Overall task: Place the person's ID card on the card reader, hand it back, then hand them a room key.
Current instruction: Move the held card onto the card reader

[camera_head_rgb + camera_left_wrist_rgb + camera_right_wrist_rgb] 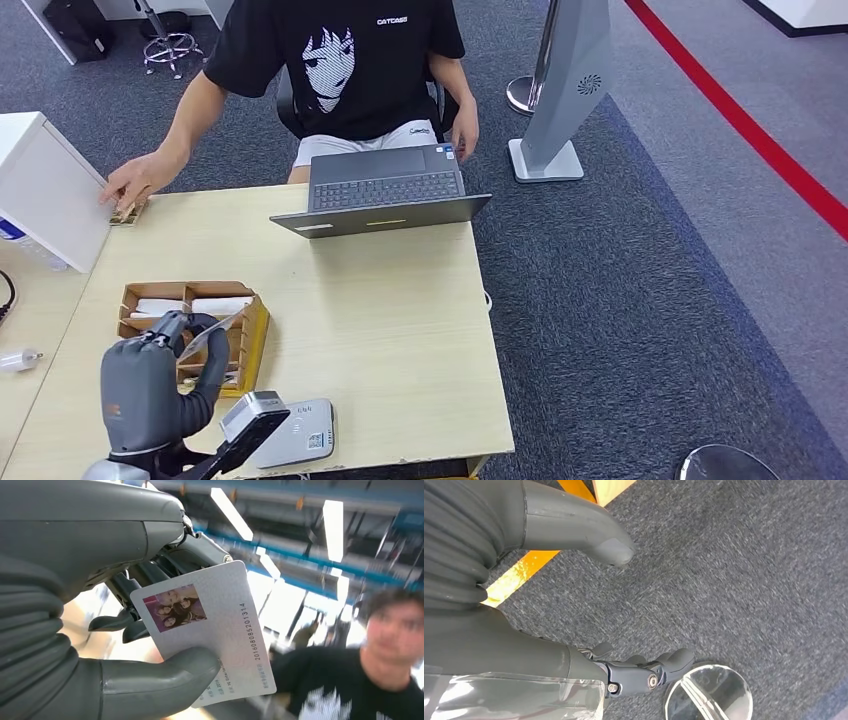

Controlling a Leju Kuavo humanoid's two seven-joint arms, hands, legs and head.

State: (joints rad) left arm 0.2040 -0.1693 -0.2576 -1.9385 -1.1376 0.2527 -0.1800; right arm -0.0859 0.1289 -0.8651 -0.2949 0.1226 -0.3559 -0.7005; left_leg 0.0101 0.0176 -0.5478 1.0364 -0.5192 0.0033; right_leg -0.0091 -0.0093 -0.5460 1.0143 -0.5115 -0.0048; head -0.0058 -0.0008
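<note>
The left robot hand [160, 385] is raised over the near left corner of the pale wooden surface [380, 330], and it grips the white rectangular plastic ID card [210, 630] between its thick grey thumb and its darker fingers [150, 572]. In the left wrist view the card's face is plain to see: a small colour photograph with a pinkish background sits near one corner, a long printed number runs along one long edge, and a few lines of small print lie close to the thumb, too fine to read. The corners are rounded and the card looks flat and unbent. It is held clear of the surface, touching nothing but the hand.

Below the hand, at the near edge of the surface, lies a flat white card reader [295, 435] with a small sticker on top. Just beyond the hand stands an open brown cardboard box with compartments [195, 320], holding white cards.

At the far edge an open dark grey laptop [385, 190] faces a seated person in a black printed T-shirt [340, 60], whose hand [135, 185] rests at the far left corner on a small object I cannot make out.

The right robot hand [624, 672] hangs beside the surface over grey carpet [734, 580], fingers apart and holding nothing.
</note>
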